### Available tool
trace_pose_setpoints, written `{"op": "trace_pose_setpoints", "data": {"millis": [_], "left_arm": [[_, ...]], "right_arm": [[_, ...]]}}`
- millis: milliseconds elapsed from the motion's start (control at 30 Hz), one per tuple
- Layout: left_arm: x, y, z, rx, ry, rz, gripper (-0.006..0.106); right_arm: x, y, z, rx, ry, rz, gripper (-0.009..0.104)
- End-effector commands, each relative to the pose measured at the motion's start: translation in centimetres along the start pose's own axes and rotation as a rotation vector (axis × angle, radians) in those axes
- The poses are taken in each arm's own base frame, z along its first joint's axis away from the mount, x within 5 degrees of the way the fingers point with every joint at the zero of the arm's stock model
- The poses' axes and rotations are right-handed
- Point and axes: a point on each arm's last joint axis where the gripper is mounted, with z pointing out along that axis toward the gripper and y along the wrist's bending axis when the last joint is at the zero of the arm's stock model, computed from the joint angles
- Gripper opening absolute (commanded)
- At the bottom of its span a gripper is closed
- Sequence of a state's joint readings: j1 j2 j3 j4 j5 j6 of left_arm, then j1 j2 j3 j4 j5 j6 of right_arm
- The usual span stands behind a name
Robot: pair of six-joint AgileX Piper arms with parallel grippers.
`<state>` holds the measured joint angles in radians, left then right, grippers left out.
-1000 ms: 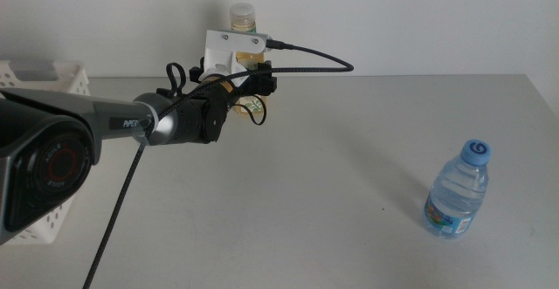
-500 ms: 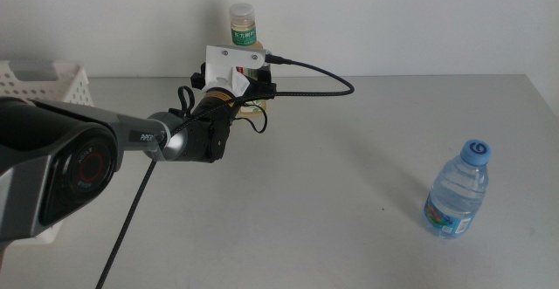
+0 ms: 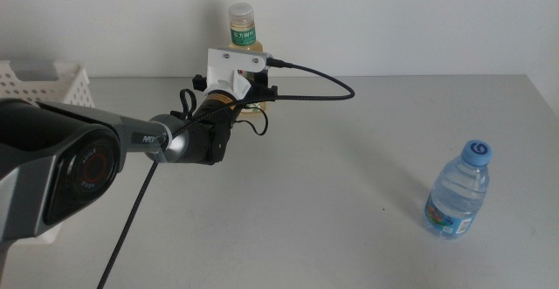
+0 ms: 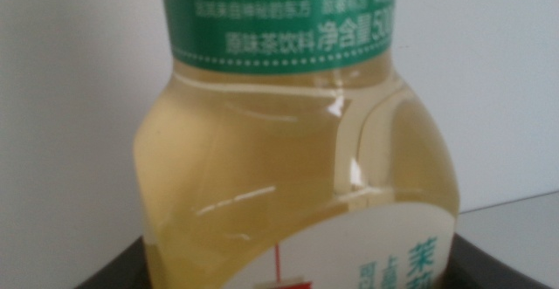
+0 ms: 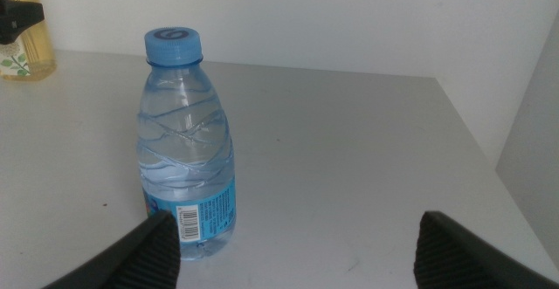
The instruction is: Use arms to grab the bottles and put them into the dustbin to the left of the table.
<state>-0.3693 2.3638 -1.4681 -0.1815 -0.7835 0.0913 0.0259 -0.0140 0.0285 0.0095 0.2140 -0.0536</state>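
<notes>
Left gripper [image 3: 253, 97] meets tea bottle [image 3: 242, 27] at grey table's [image 3: 349, 167] wall edge.

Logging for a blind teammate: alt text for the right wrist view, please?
A small clear water bottle with a blue cap stands upright on the grey table, just ahead of the open right gripper.

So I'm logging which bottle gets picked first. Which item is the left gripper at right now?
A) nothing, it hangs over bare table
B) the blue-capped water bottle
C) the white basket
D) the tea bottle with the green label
D: the left gripper is at the tea bottle at the table's far edge, and that bottle fills the left wrist view, while the water bottle stands apart.
</notes>
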Motion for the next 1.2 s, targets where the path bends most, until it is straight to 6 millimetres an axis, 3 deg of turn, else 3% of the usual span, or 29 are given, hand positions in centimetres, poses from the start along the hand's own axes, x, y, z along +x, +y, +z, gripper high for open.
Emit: {"op": "trace_pose_setpoints", "data": {"millis": [0, 267, 667, 967, 1167], "left_arm": [[-5.4, -0.1, 0.0, -0.002, -0.159, -0.027, -0.002], [-10.1, 0.1, -3.6, 0.012, -0.163, 0.01, -0.002], [-19.2, 0.6, -10.6, 0.078, 0.12, 0.039, -0.002], [-23.7, 4.3, -14.5, 0.026, 0.395, 0.013, -0.002], [-26.6, 8.7, -16.3, -0.062, 0.593, 0.021, -0.002]], "right_arm": [[-1.1, -0.1, -0.3, 0.014, -0.108, -0.014, 0.094], [-1.1, -0.1, -0.3, 0.014, -0.108, -0.014, 0.094], [-1.1, -0.1, -0.3, 0.014, -0.108, -0.014, 0.094], [-1.1, -0.1, -0.3, 0.014, -0.108, -0.014, 0.094], [-1.1, -0.1, -0.3, 0.014, -0.108, -0.014, 0.094]]}}
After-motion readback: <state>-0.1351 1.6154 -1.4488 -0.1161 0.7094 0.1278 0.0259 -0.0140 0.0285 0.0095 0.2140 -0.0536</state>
